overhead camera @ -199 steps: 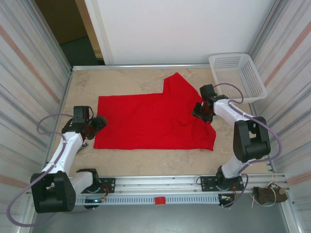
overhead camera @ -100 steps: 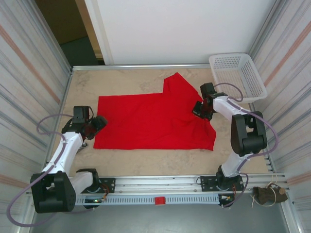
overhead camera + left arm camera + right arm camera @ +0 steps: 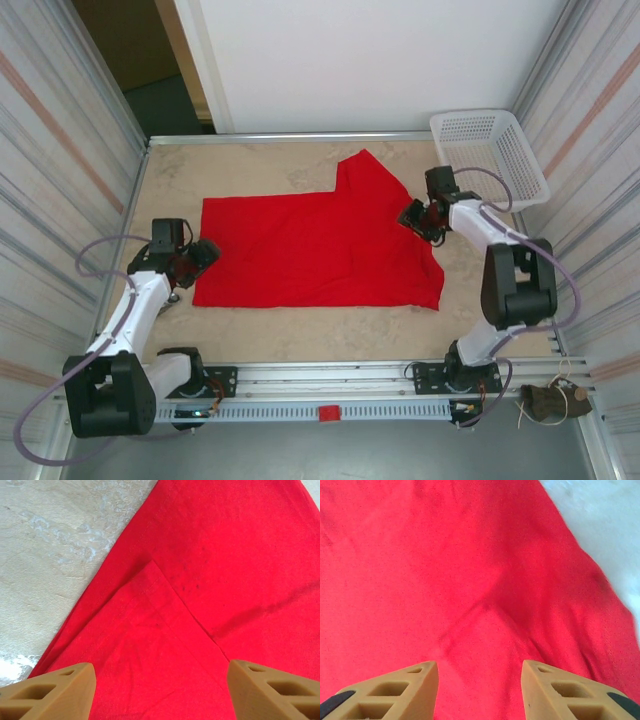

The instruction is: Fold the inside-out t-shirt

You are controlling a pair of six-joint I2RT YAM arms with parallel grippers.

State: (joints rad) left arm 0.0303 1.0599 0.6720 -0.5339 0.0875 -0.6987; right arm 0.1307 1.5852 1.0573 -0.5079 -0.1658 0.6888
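Two grippers are seen parted and empty over the red inside-out t-shirt (image 3: 320, 245), which is spread flat on the table (image 3: 250, 165). The left gripper (image 3: 203, 251) is held at its left edge, the right gripper (image 3: 416, 216) at its right edge. If only one layer is pinched, the cloth may be dragged askew and bunched.

Your right tool (image 3: 418, 217) sits a little farther back and farther right than a second ago. It is over the red t-shirt (image 3: 310, 250), at the shirt's right edge and closer to the white mesh basket (image 3: 490, 150). Its fingers (image 3: 395, 690) now stand apart above the cloth, with nothing between them.
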